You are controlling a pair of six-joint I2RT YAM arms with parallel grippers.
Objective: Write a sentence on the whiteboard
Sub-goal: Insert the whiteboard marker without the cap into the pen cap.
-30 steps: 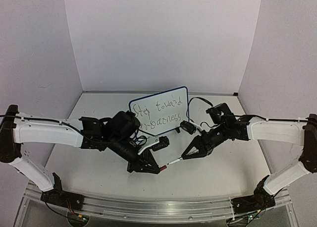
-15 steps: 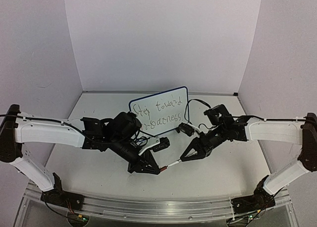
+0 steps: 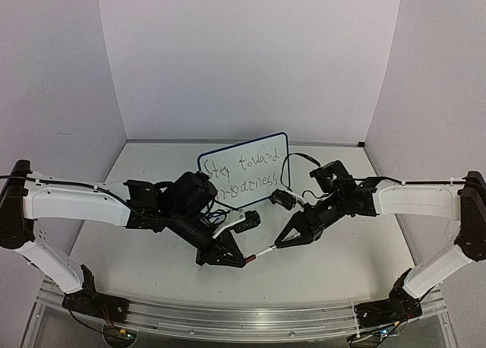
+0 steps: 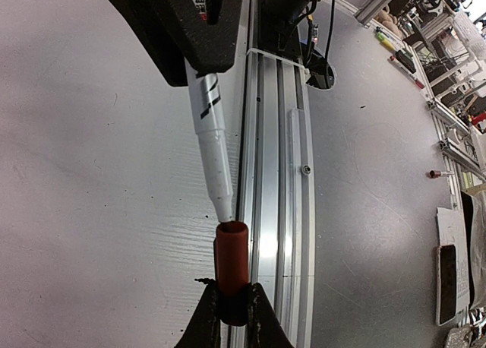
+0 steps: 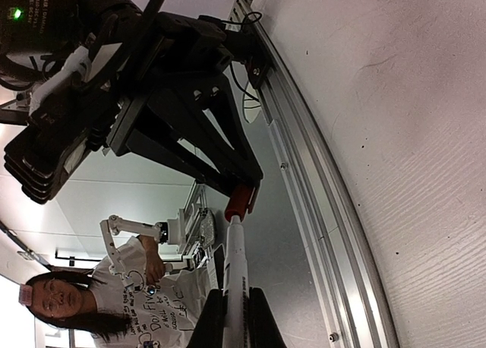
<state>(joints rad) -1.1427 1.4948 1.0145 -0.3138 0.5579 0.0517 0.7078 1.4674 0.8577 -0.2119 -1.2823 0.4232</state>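
The whiteboard (image 3: 247, 169), already written on, stands mid-back on the tabletop (image 3: 342, 272). The left tool (image 4: 231, 317) pinches a red cap (image 4: 231, 261). The right tool (image 5: 235, 325) grips the marker (image 5: 235, 268), whose tip is at the cap's mouth. Keep both aligned and push straight.

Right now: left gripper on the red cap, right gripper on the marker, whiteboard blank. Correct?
Not blank: the top external view shows the whiteboard carrying the sentence in two handwritten lines. The rest holds: left gripper on the red cap, right gripper on the marker.

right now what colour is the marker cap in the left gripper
Red. The cap shows best in the left wrist view, pinched in the left gripper.
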